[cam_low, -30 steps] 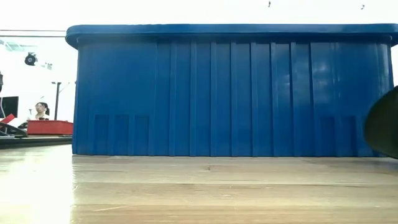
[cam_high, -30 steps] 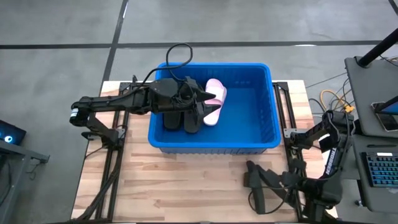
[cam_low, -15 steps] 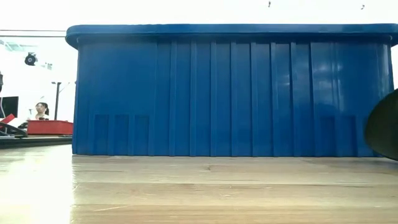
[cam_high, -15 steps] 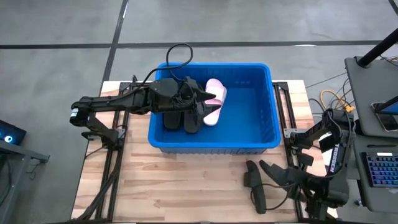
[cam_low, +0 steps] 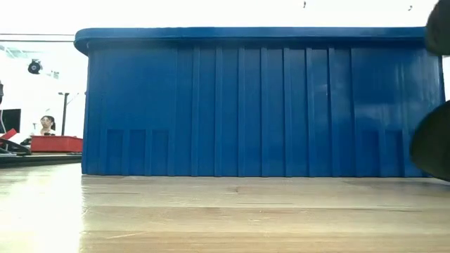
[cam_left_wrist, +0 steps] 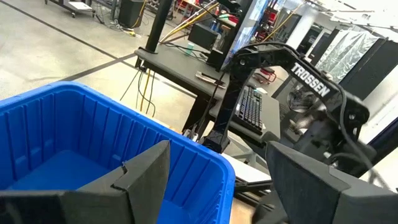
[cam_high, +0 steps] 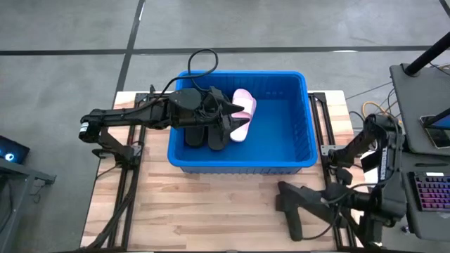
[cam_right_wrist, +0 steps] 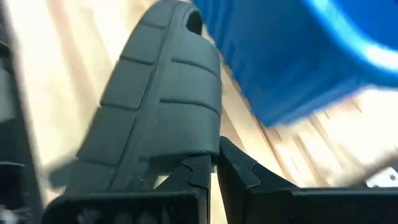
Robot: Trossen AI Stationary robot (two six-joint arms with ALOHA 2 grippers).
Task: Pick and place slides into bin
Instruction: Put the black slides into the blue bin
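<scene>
Right pincer (cam_right_wrist: 210,169) has lifted its black slide (cam_high: 290,211) off the near-right worktop (cam_high: 211,211).
Clamped shut on it; left pincer (cam_high: 226,116) gapes over slides inside the bin (cam_high: 299,133).

The bin (cam_high: 281,133), in the middle of the high view, looks like smooth, slightly glossy plastic, its outer walls ribbed in the low view. The table (cam_high: 211,211) under it is pale wood in jointed strips with a faint sheen. At the lower right of the high view, a black slide (cam_right_wrist: 155,106) has a matt, rubbery sole moulded in blocks with fine stippling. The pink slide (cam_high: 242,116) inside the bin looks smooth and matt.
</scene>
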